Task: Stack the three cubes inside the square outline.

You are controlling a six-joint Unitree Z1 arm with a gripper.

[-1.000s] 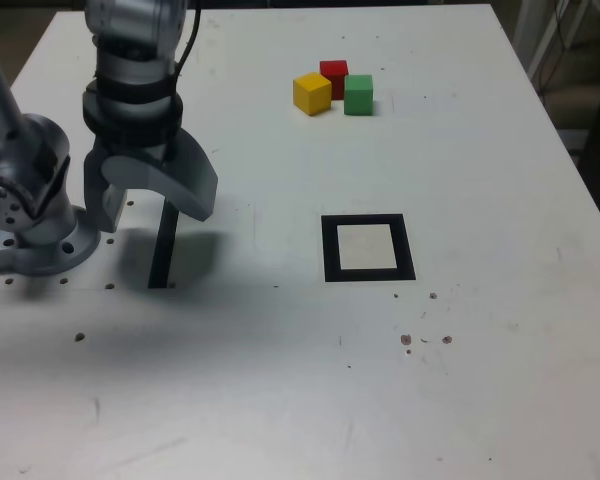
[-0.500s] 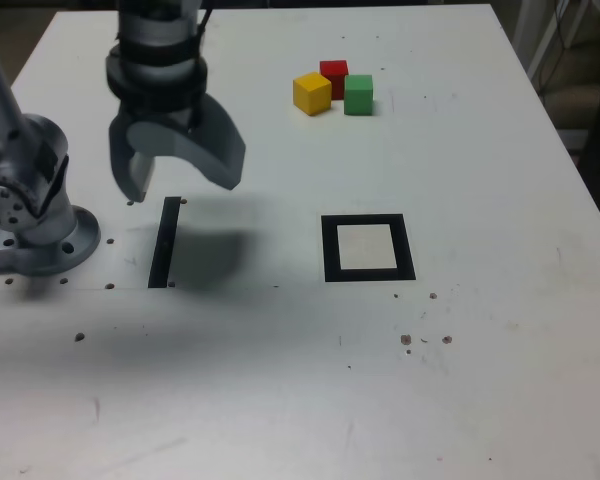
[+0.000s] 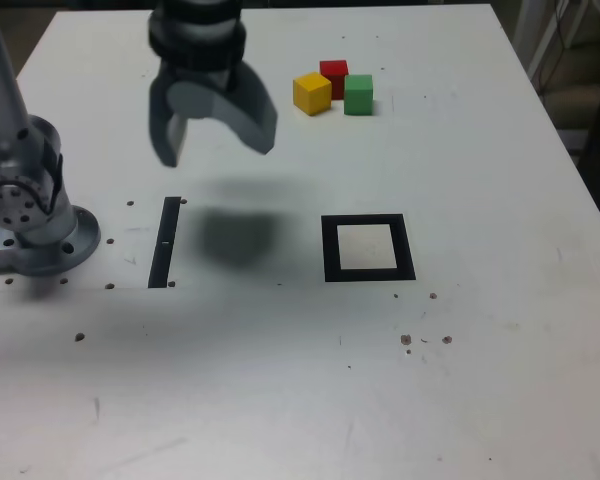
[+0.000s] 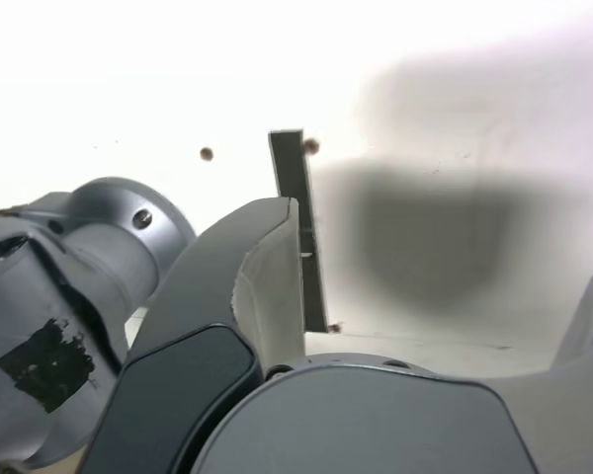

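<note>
Red [image 3: 333,70], yellow [image 3: 312,93] and green [image 3: 358,94] cubes huddle touching near the bench's far edge, the outline [image 3: 368,248] mid-bench bare, while the claw [image 3: 212,135] hangs wide open, empty, presumably for a first grab.

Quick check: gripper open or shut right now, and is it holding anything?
Gripper: open, holding nothing, raised above the table.

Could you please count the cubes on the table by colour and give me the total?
Red cube: 1
Yellow cube: 1
Green cube: 1
Total: 3 cubes, all grouped together away from the black square outline, none inside it yet.
</note>
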